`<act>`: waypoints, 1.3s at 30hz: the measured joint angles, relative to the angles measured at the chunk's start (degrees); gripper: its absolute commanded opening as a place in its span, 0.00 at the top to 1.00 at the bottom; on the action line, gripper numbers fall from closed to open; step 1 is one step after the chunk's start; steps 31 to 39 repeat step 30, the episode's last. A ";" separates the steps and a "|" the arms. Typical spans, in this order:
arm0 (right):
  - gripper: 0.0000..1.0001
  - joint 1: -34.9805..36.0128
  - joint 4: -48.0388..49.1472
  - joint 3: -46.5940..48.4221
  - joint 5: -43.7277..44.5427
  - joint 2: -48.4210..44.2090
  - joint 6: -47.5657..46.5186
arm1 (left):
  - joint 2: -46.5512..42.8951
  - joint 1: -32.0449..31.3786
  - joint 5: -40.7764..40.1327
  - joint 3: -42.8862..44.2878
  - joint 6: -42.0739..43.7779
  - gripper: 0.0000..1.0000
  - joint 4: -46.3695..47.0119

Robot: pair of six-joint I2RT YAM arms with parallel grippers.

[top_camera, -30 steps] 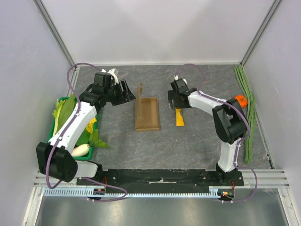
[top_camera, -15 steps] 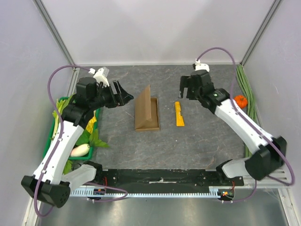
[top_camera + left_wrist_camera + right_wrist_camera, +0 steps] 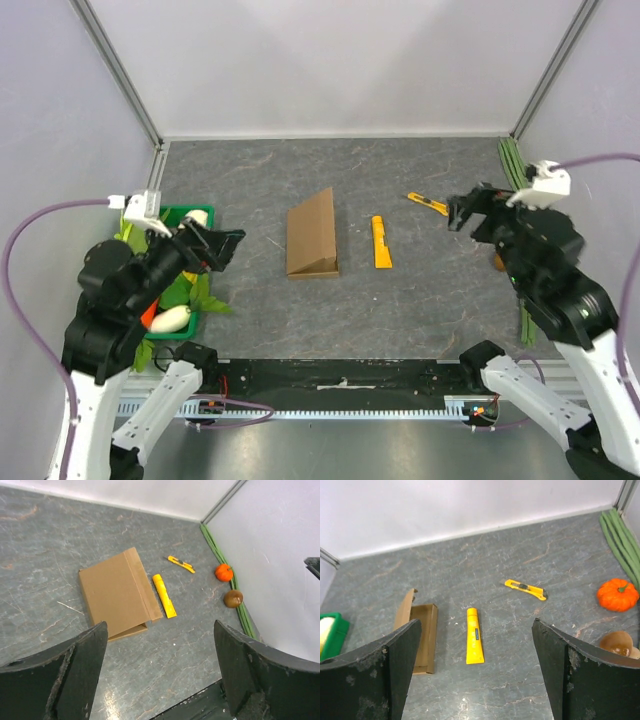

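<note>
A brown cardboard box (image 3: 312,237) lies mid-table with its lid leaning half over it; the left wrist view shows the box (image 3: 117,592) lid-side up. Just right of it lies a yellow tube (image 3: 381,242), and a yellow utility knife (image 3: 428,203) lies farther back. My left gripper (image 3: 222,250) hangs open and empty, high over the near left, beside the green bin (image 3: 176,212). My right gripper (image 3: 466,210) is open and empty too, raised at the right, looking down on the tube (image 3: 474,635) and knife (image 3: 525,589).
The bin holds leafy greens and a white radish (image 3: 172,319). Long green beans (image 3: 515,165) run along the right wall. Near them sit a small orange pumpkin (image 3: 618,594) and a brown round thing (image 3: 616,643).
Both arms have drawn back from the box and tube and risen toward the near side. The box lid has tipped from upright to leaning over. The knife has come into view.
</note>
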 measured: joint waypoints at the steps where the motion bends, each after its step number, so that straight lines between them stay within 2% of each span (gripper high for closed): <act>1: 0.02 -0.04 -0.28 -0.09 0.04 -1.38 -0.09 | -1.51 0.00 -0.46 0.09 0.02 0.07 -0.66; 5: 0.02 -0.04 -1.92 -0.52 0.61 -8.35 -0.11 | -5.46 -0.02 -2.32 0.74 0.04 0.07 -4.24; 9: 0.02 -0.09 -3.50 -0.39 0.57 -11.06 -0.11 | -6.93 0.00 -2.97 1.07 0.02 0.07 -8.31; 19: 0.02 -0.09 -6.32 2.80 -1.22 -10.58 -0.28 | -9.18 -0.02 -2.91 2.95 -0.02 0.06 -14.01; 39: 0.02 -0.09 -6.43 4.42 -2.93 -8.83 -0.13 | -9.40 0.00 -2.86 5.77 -0.02 0.03 -15.63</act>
